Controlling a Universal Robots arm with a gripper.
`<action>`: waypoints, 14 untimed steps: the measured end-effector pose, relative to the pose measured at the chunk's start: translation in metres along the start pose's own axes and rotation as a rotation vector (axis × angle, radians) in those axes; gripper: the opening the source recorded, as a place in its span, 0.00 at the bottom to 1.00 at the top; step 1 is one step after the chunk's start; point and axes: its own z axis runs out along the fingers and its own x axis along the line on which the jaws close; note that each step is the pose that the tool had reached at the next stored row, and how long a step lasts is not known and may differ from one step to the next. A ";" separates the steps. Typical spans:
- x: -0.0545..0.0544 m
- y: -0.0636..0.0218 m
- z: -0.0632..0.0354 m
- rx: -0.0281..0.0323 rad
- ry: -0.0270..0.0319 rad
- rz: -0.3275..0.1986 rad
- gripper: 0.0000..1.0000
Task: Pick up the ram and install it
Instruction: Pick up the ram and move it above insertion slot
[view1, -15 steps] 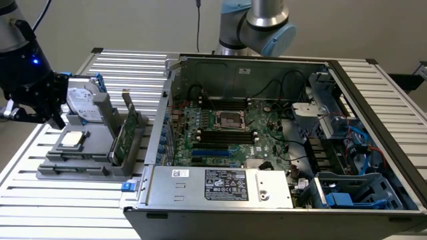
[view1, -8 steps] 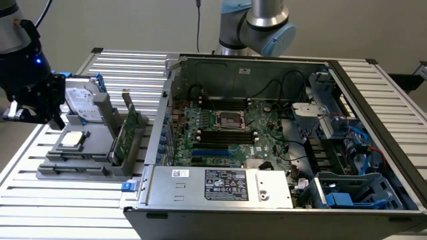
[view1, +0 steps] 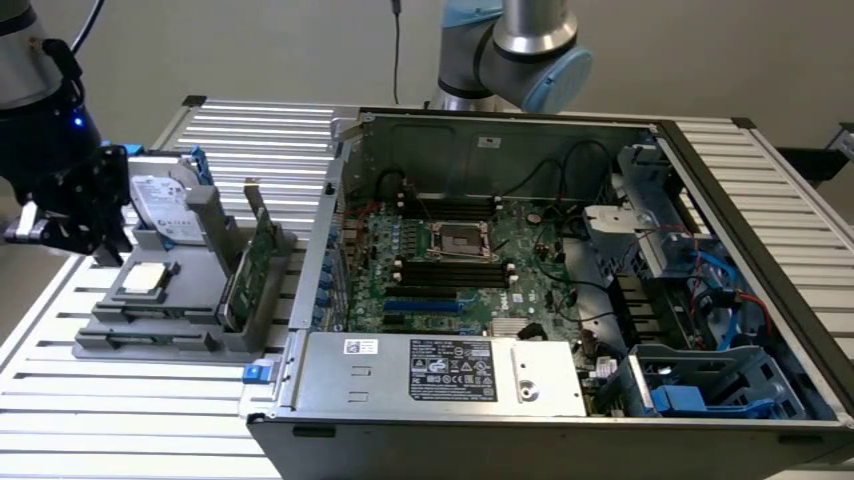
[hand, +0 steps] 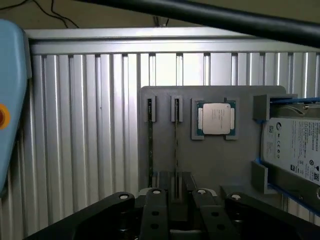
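Observation:
Two ram sticks stand edge-on in the slots of a grey holder (hand: 210, 160); in the wrist view they are thin dark lines, one (hand: 150, 145) beside the other (hand: 176, 145). My gripper (hand: 177, 210) hovers above the holder, open, its two black fingers (hand: 155, 210) apart with nothing between them, and the second stick lines up with the gap. In the exterior view the gripper (view1: 94, 245) hangs at the left over the holder (view1: 200, 345), whose front slots carry the ram (view1: 150, 316).
The holder also carries a processor chip (hand: 216, 118), a grey hard drive with blue rails (view1: 167, 208) and an upright green expansion card (view1: 254, 268). The open computer case (view1: 441, 365) lies to the exterior view's right, with its motherboard (view1: 454, 265) exposed. A slatted metal table (view1: 120, 420) lies underneath.

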 end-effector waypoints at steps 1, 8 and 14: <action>0.001 -0.0001 0.0016 0.0001 -0.0001 0.000 0.30; 0.008 -0.0005 0.0145 -0.0001 0.0001 0.000 0.36; 0.013 -0.0010 0.0255 -0.0001 0.0001 0.000 0.36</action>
